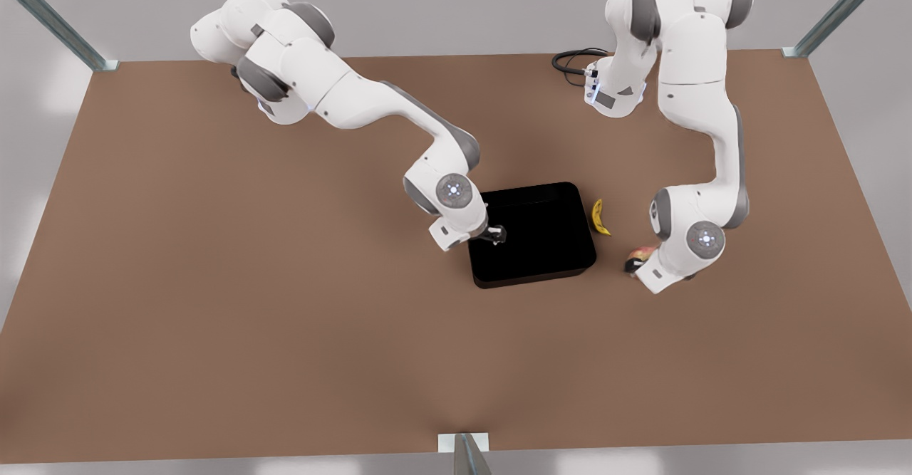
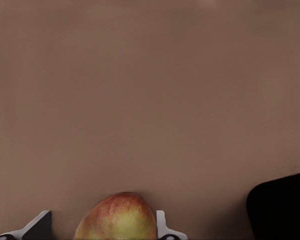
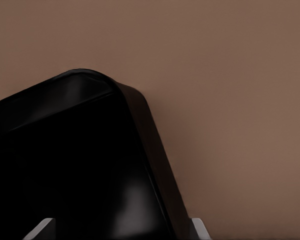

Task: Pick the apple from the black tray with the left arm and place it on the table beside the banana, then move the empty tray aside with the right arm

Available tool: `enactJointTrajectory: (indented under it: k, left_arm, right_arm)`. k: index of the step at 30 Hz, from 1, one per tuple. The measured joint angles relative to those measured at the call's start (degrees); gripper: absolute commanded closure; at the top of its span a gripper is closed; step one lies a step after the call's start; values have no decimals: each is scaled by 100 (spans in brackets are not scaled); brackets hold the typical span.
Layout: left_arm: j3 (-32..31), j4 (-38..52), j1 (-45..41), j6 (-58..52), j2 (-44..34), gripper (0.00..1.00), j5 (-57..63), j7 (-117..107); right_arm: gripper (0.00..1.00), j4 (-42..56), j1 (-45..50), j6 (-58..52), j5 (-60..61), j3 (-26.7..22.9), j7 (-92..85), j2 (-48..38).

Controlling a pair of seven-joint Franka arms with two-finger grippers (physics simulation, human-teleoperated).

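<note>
The apple (image 2: pixel 117 220), yellow with a red blush, sits between the fingers (image 2: pixel 162 227) of my left gripper (image 2: pixel 104 231), which is open around it. In the front view the apple (image 1: pixel 643 253) is low over the brown table (image 1: pixel 214 283), at the front view's right of the banana (image 1: pixel 600 217), with the left gripper (image 1: pixel 634 261) around it. I cannot tell whether it touches the table. The black tray (image 1: pixel 534 233) holds nothing. My right gripper (image 1: pixel 496 235) stands open at the tray's edge on the front view's left, its fingers (image 3: pixel 40 227) straddling the tray rim (image 3: pixel 160 165).
A black cable (image 1: pixel 573 60) lies at the back of the table near an arm's base. Metal frame posts (image 1: pixel 467 453) stand at the table's edges. Bare tabletop spreads to the front view's left and toward the near edge.
</note>
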Motion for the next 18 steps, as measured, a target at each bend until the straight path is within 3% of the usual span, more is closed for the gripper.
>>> enactJointTrajectory:
  k: [2, 6, 8, 12, 13, 14, 15, 16, 18]
  left_arm:
    - [111, 134, -3, -105, -577, 0, -321, 5]
    - [590, 2033, -4, -1500, -1160, 0, -540, -30]
    - [619, 2203, -25, -2068, -1228, 0, -459, -68]
    - [635, 2271, -215, -2737, -1194, 0, -290, -137]
    - [221, 2317, 288, -2842, -1178, 0, -272, -152]
    - [-915, 2327, 1446, -2931, -1277, 0, -138, -164]
    - [-1561, 1805, 2129, -2880, -1642, 0, 11, -160]
    - [-1897, 1428, 2514, -2790, -1902, 0, 125, -151]
    - [-2142, 1570, 2770, -2825, -1879, 0, 271, -173]
  right_arm:
    - [0, -133, -107, 69, -112, 17, 92, -21]
    - [4, -246, -184, 181, -265, 22, 188, -19]
    - [23, -255, -188, 235, -309, 23, 216, 8]
    - [24, -252, -180, 299, -352, 23, 220, 47]
    - [25, -252, -175, 323, -357, 23, 206, 61]
    - [26, -251, -165, 360, -362, 23, 191, 93]
    - [31, -252, -159, 392, -365, 23, 169, 133]
    - [41, -252, -156, 421, -365, 23, 141, 161]
    - [56, -252, -154, 464, -362, 23, 67, 201]
